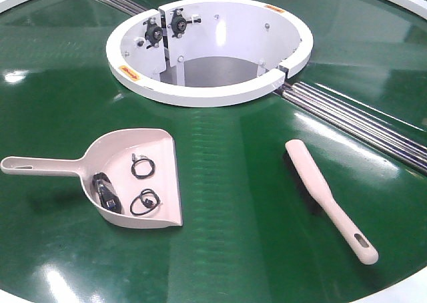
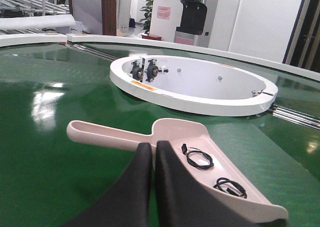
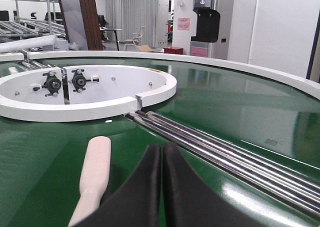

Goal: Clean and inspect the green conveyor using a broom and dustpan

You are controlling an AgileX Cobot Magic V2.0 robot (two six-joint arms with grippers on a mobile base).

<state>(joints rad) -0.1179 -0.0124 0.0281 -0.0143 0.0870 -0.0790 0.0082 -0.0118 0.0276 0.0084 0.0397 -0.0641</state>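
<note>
So the dustpan [image 1: 137, 176] is lying flat on the green conveyor [image 1: 240, 203], on the near side of the white inner ring [image 1: 210, 93], and it's already got stuff in it: two little black wire loops [image 1: 143, 167] and a chunky dark part [image 1: 107, 193]. The broom [image 1: 325, 195] lies on the belt too, well apart from the pan, near where the silver rollers [image 1: 360, 119] run out from the ring.

Left gripper [image 2: 153, 149] is held level above the belt, back from the pan, fingers pressed together and empty. Right gripper [image 3: 161, 152] is the same, back from the broom, nothing in it.

Looks to me like the sweeping's done and it's down to inspecting. Any pickup next needs those fingers spread first.
</note>
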